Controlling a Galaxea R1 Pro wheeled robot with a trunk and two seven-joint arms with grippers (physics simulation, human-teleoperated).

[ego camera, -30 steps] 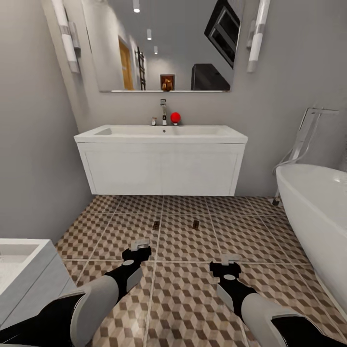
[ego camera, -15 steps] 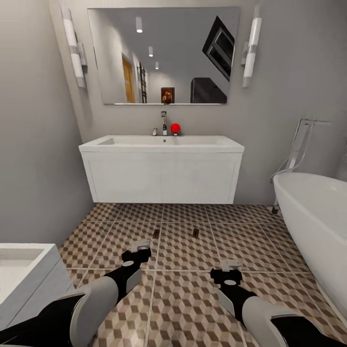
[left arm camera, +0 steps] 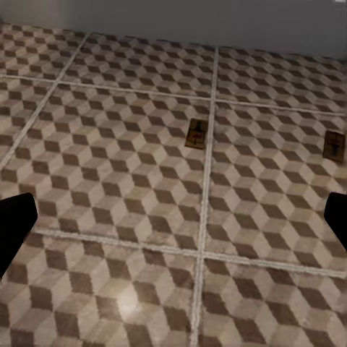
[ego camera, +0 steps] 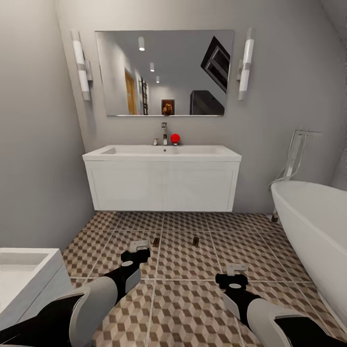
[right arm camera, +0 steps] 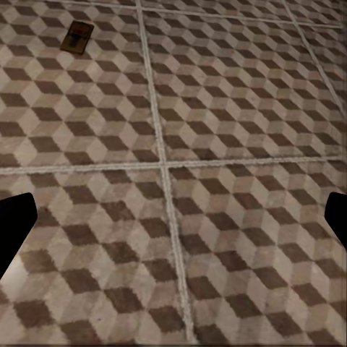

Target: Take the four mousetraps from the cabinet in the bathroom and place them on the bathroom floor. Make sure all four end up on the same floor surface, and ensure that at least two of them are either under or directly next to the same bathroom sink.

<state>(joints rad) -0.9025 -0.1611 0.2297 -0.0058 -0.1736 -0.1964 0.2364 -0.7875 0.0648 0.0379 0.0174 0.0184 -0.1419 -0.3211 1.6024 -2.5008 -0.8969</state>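
Two mousetraps lie on the cube-patterned bathroom floor (ego camera: 183, 260) in front of the white wall-hung sink (ego camera: 163, 178): one (ego camera: 155, 241) just beyond my left gripper (ego camera: 140, 246), the other (ego camera: 195, 240) to its right. The left wrist view has both, the near mousetrap (left arm camera: 196, 133) and the far one (left arm camera: 334, 144), ahead of the open left gripper (left arm camera: 173, 220). My right gripper (ego camera: 237, 270) hangs lower over bare tiles, open and empty (right arm camera: 173, 217), with one mousetrap (right arm camera: 77, 36) off ahead of it. The cabinet is in view.
A white bathtub (ego camera: 313, 226) lines the right side, with a chrome standing tap (ego camera: 296, 154) behind it. A white boxy fixture (ego camera: 24, 274) sits at the lower left. On the sink stand a chrome tap (ego camera: 164, 132) and a red ball (ego camera: 175, 138). A mirror (ego camera: 164, 72) hangs above.
The camera has pulled back and tilted up: sink, mirror and both mousetraps sit lower and smaller in the picture. The arms keep their pose; both grippers stay open.
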